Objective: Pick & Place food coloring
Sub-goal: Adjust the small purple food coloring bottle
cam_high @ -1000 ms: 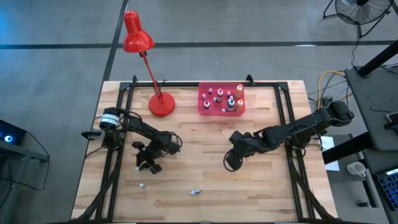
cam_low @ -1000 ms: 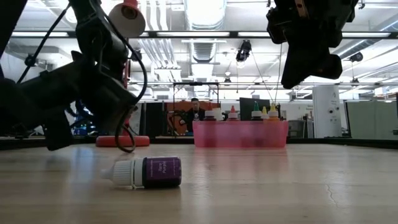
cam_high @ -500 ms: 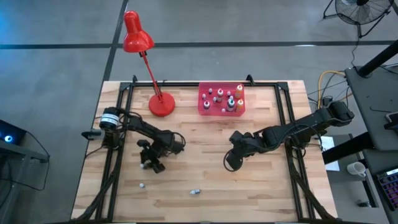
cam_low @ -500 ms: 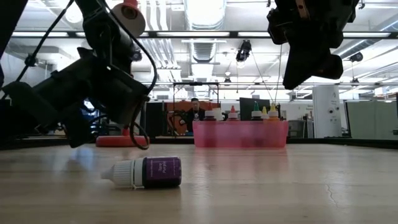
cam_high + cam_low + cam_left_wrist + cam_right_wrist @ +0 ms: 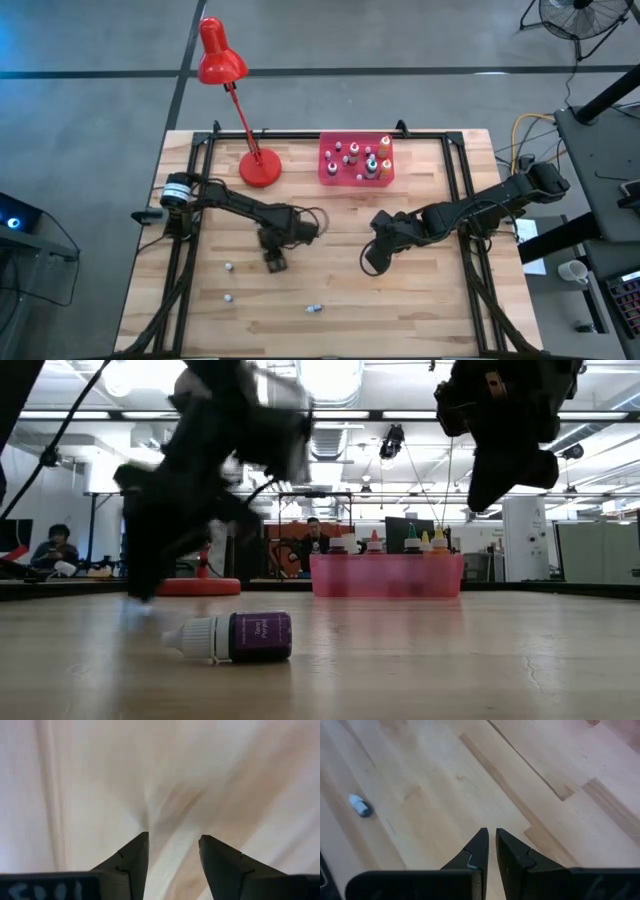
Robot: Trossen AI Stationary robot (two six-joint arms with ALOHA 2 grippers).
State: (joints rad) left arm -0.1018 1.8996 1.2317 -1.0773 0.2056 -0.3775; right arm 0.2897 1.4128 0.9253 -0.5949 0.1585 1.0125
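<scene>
Your left gripper [image 5: 275, 262] sits over the middle of the wooden table [image 5: 430, 300], a little toward its left half, and its fingers [image 5: 132, 857] stand apart with only bare wood between them, holding nothing; the left wrist view is streaked with blur. Your right gripper [image 5: 369, 263] hangs above the table right of centre, its two fingers [image 5: 479, 851] drawn together almost to touching, with nothing gripped. Look for the food coloring in two places. Most of the bottles stand upright in the pink tray [image 5: 328, 176] at the far edge of the table, just beside the base of the red desk lamp [image 5: 222, 62]; in the low view you see their caps poking above the tray's wall [image 5: 385, 575]. Three loose bottles lie on the near part of the table: one small whitish bottle [image 5: 229, 267] near the left gripper, on its left; a second whitish one [image 5: 228, 297] just nearer than that; and a purple-labelled bottle [image 5: 314, 308] lying on its side toward the near edge, between the two arms. That purple bottle [image 5: 232, 637] fills the foreground of the low view, white cap pointing left, and shows small and off to one side in the right wrist view [image 5: 360, 805]. Neither gripper touches any bottle. People sit in the room behind the table.
</scene>
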